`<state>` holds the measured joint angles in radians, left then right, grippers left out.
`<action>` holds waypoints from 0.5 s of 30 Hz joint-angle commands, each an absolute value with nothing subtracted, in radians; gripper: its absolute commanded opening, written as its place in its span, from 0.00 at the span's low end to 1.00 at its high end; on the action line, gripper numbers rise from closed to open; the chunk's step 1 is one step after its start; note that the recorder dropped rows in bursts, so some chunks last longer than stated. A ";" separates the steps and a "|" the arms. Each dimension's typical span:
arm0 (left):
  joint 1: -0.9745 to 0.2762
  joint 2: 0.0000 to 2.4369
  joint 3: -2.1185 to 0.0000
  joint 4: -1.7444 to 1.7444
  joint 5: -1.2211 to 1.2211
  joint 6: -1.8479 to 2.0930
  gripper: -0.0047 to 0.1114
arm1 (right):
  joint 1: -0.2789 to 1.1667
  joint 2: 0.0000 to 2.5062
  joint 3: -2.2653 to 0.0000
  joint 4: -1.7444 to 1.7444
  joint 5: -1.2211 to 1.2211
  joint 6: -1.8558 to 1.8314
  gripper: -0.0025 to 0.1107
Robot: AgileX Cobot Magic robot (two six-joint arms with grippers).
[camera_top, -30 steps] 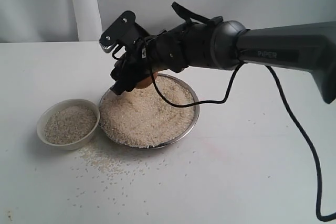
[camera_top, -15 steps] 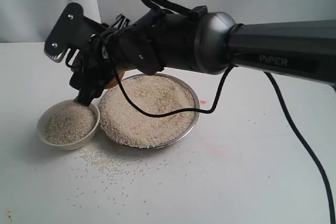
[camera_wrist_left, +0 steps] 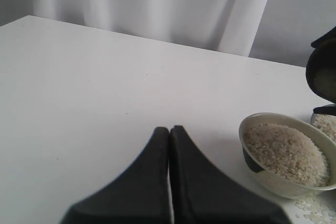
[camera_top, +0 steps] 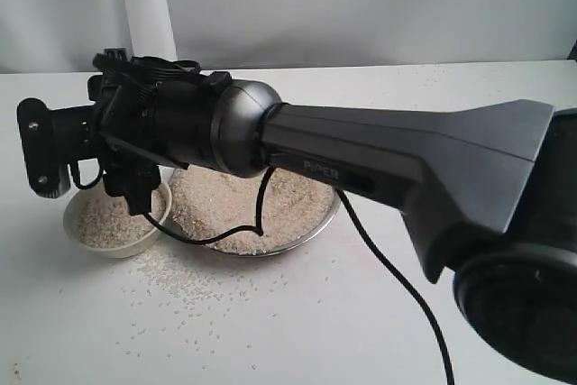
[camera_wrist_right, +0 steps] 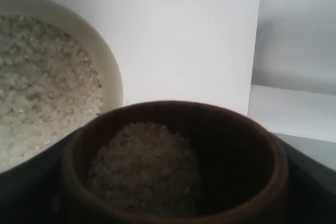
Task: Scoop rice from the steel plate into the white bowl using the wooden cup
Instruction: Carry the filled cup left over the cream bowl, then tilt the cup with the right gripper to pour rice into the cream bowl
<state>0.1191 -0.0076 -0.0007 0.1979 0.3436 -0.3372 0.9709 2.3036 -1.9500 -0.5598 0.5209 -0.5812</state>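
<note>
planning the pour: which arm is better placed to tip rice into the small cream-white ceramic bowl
Right. The right gripper holds the glossy reddish-brown wooden cup, with rice in it, beside the rim of the white bowl. The left gripper is shut and holds nothing.

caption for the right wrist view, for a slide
Right wrist view: wooden cup part full of rice, close to the white bowl holding more rice.

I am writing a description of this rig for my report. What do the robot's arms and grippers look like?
The right arm is dark grey, with a tapered link that ends in a rounded joint and small pale lettering on its side. A thin black cable hangs from it. The left gripper has two matte black, wedge-shaped fingers.
</note>
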 commanded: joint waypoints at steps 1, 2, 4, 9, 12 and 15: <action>0.118 0.000 0.000 0.193 0.337 -0.339 0.04 | 0.970 2.318 -1.963 -0.632 0.510 -0.610 0.02; 0.118 0.000 0.000 0.193 0.337 -0.339 0.04 | 0.970 2.324 -1.963 -0.654 0.510 -0.614 0.02; 0.118 0.000 0.000 0.193 0.337 -0.339 0.04 | 0.970 2.341 -1.963 -0.684 0.510 -0.614 0.02; 0.118 0.000 0.000 0.193 0.337 -0.339 0.04 | 0.981 2.363 -1.963 -0.782 0.504 -0.630 0.02; 0.118 0.000 0.000 0.193 0.337 -0.339 0.04 | 0.988 2.368 -1.963 -0.817 0.502 -0.630 0.02; 0.118 0.000 0.000 0.193 0.337 -0.339 0.04 | 0.991 2.368 -1.963 -0.853 0.502 -0.630 0.02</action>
<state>0.1191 -0.0076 -0.0007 0.1979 0.3436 -0.3372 0.9849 2.3753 -1.9541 -0.8050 0.5172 -0.6247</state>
